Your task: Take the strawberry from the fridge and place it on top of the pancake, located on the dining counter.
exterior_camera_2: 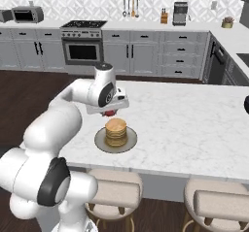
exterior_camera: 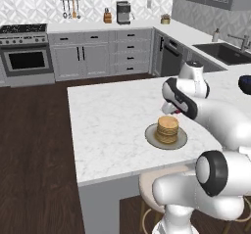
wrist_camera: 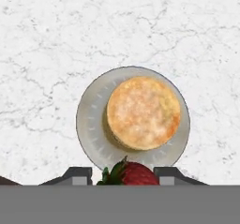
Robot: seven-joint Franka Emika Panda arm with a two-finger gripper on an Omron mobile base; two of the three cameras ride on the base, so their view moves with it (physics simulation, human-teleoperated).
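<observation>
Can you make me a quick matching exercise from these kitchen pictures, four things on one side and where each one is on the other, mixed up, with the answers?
Things:
1. strawberry
2. pancake
3. plate
4. gripper

Places or states:
A. stacked on the plate
B. resting on the dining counter
C. held between the finger tips
D. above the plate's near edge, shut on the fruit

Pairs: 1-C, 2-A, 3-B, 4-D
</observation>
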